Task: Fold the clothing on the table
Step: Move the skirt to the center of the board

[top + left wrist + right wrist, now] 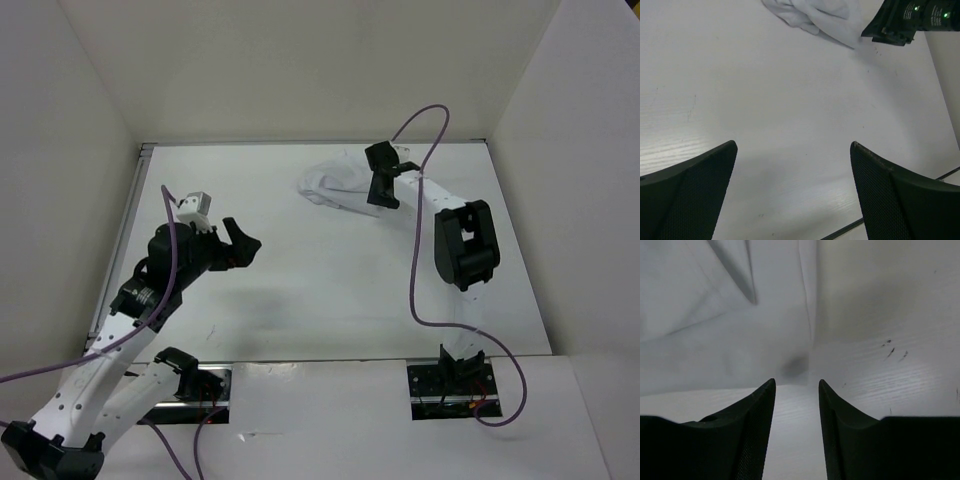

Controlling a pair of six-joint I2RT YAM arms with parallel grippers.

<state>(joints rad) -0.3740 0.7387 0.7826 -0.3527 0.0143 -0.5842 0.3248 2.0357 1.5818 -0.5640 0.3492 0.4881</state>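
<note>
So my right gripper [384, 198] is way out at the far side of the table [330, 290], tipped down right at the right-hand edge of the clothing [335, 185], which is a small white garment lying bunched and wrinkly near the far edge, a bit right of centre. From my right wrist cam the fabric fills the left and top of the view, with a couple of soft creases in it, and its edge runs down to a spot just ahead of my fingertips [767, 390]. The jaws are only narrowly apart, and all I see in the gap is bare tabletop, so nothing is pinched. There are a few tiny dark specks on the table off to the right. My left gripper [240, 245] is well apart from all that, raised above the near-left part of the table with its jaws spread wide and nothing in them. Its wrist cam only catches the garment at the very top of the picture, next to my right arm's black gripper. A purple cable [415, 270] loops off my right arm.
</note>
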